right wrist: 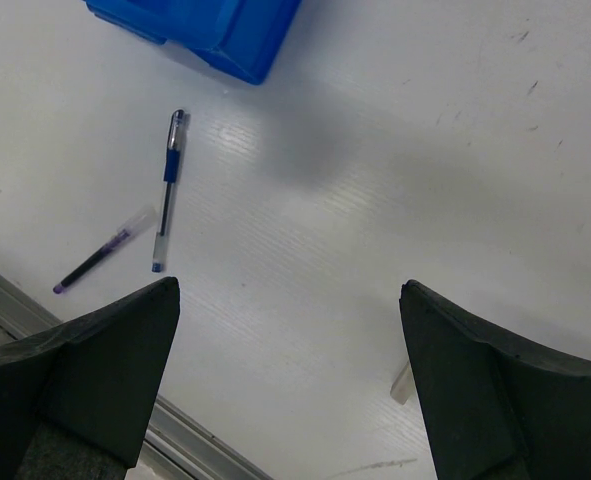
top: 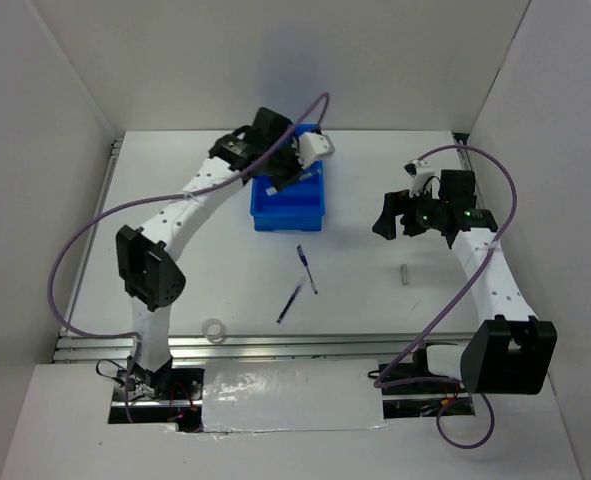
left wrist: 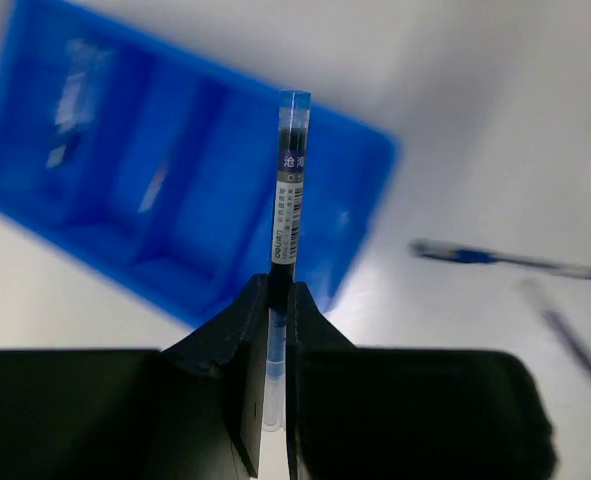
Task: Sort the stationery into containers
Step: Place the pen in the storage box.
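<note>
Currently: placing step | left end effector (left wrist: pixel 278 292) clamped on clear blue-capped tube (left wrist: pixel 289 190), held above blue tray (left wrist: pixel 347 200) | right end effector (right wrist: pixel 287 290) spread wide, empty | next, likely: align tube over one compartment, then release.

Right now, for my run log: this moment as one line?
left jaws shut on clear tube above tray | right jaws open, empty | loose: two pens, eraser, tape ring

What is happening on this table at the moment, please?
The left gripper is shut on a clear blue-capped tube, holding it over the blue tray. The right gripper hangs open above the table, holding nothing. Two pens, a tape ring and an eraser stub lie loose on the table.
</note>
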Motion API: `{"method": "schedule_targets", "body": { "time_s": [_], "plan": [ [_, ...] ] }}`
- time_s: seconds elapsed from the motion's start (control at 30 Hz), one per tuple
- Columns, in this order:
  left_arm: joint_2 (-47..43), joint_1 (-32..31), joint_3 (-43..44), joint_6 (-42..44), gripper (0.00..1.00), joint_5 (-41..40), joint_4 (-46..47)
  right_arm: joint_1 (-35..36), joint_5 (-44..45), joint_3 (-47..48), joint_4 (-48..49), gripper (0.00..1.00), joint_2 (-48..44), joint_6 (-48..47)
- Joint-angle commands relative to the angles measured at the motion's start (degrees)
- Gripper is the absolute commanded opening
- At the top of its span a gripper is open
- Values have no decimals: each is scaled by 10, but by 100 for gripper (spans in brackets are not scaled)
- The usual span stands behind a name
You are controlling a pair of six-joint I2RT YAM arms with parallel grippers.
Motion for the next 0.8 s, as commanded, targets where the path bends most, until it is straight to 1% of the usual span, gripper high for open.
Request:
{"method": "schedule_targets", "body": {
  "time_s": [0.0, 0.03, 0.07, 0.1, 0.2, 0.23, 0.33, 0.5, 0.6, 0.77],
  "plan": [
    [-44, 69, -70, 106, 0, -27, 167, 1, -8, 6, 29, 97, 6, 5],
    [-40, 84, -74, 128, 0, -37, 218, 2, -8, 6, 29, 97, 7, 5],
    [-31, 88, -57, 183, 0, -41, 227, 2, -5, 8, 27, 96, 10, 5],
    [-4, 93, -46, 209, 0, -41, 229, 3, -4, 9, 27, 96, 10, 4],
    [27, 128, -37, 257, 0, -3, 280, 3, 0, 9, 29, 96, 16, 3],
    [34, 132, -37, 276, 0, 11, 313, 3, 0, 8, 30, 96, 19, 4],
    [74, 137, -19, 314, 0, 26, 339, 3, 2, 5, 30, 96, 26, 5],
    [134, 133, 0, 343, 0, 43, 371, 3, 5, 2, 37, 96, 35, 5],
    [159, 130, 3, 375, 0, 49, 387, 2, 7, 4, 36, 96, 46, 4],
    [199, 130, 21, 378, 0, 50, 412, 1, 5, -1, 41, 96, 54, 6]
  ]
}}
